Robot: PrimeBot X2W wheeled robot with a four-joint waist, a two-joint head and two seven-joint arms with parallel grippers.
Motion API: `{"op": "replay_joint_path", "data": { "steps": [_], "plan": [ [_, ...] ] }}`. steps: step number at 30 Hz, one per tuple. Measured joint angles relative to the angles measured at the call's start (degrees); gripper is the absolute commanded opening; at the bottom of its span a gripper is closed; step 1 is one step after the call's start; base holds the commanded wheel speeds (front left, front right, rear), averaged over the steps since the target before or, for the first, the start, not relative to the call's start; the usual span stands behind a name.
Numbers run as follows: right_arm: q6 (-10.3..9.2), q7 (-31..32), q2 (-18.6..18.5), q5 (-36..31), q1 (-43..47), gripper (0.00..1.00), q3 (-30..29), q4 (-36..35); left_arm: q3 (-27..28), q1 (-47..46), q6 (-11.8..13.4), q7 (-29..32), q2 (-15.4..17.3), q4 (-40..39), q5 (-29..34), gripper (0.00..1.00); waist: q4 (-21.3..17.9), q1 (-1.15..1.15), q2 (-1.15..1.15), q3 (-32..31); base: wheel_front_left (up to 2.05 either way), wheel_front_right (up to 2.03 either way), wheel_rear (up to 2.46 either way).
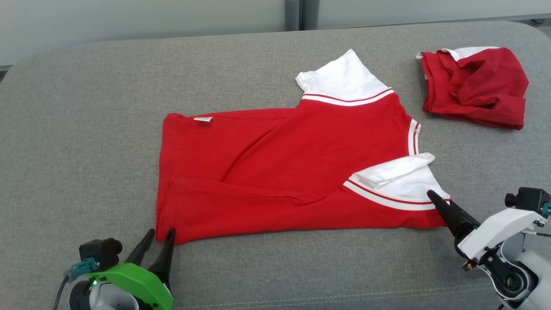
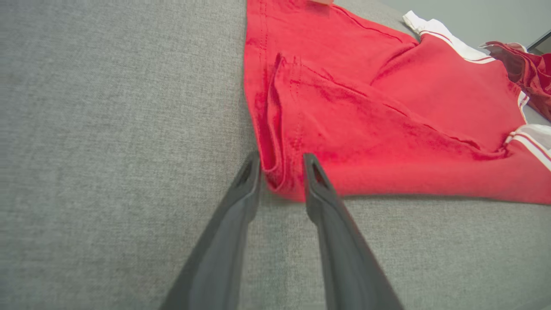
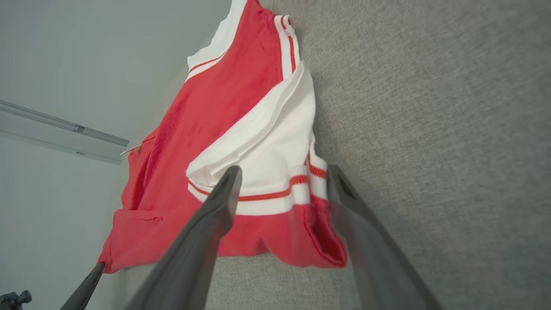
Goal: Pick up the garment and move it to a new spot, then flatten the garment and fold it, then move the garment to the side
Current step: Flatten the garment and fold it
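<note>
The garment [image 1: 280, 172] is a red T-shirt with white striped sleeves, spread fairly flat on the grey padded surface [image 1: 86, 129]. My left gripper [image 1: 159, 234] is at its lower left hem corner. In the left wrist view its fingers stand apart, left gripper [image 2: 282, 165] straddling that puckered corner of the garment [image 2: 387, 107] without pinching it. My right gripper [image 1: 432, 196] is at the near sleeve on the right. In the right wrist view the right gripper [image 3: 284, 176] is wide open, with the white sleeve and red shoulder edge of the garment [image 3: 241, 99] lying between its fingers.
A second red garment [image 1: 473, 86], crumpled, lies at the far right of the surface, also seen as the second red garment [image 2: 529, 69]. A pale wall [image 1: 172, 17] runs behind the surface's rounded far edge. Bare grey fabric lies left of the shirt and along the front.
</note>
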Motion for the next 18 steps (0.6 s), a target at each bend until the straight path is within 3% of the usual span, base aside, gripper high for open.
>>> {"op": "replay_joint_path", "data": {
  "steps": [9, 18],
  "plan": [
    [0.0, -1.7, -0.5, -0.4, 0.0, 1.0, -0.4, 0.1, 1.3, 0.8, 1.2, 0.7, 1.1, -0.7, -0.2, 1.0, -0.4, 0.0, 0.0, -0.7, 0.0, 0.0, 0.0],
    [0.0, -5.6, -2.8, -5.8, -0.6, 1.0, -3.0, -0.4, 3.1, 0.9, 3.1, -1.5, 3.9, -5.1, 1.3, 1.0, -1.0, 0.0, 0.0, -1.7, 0.0, 0.0, 0.0]
  ]
}}
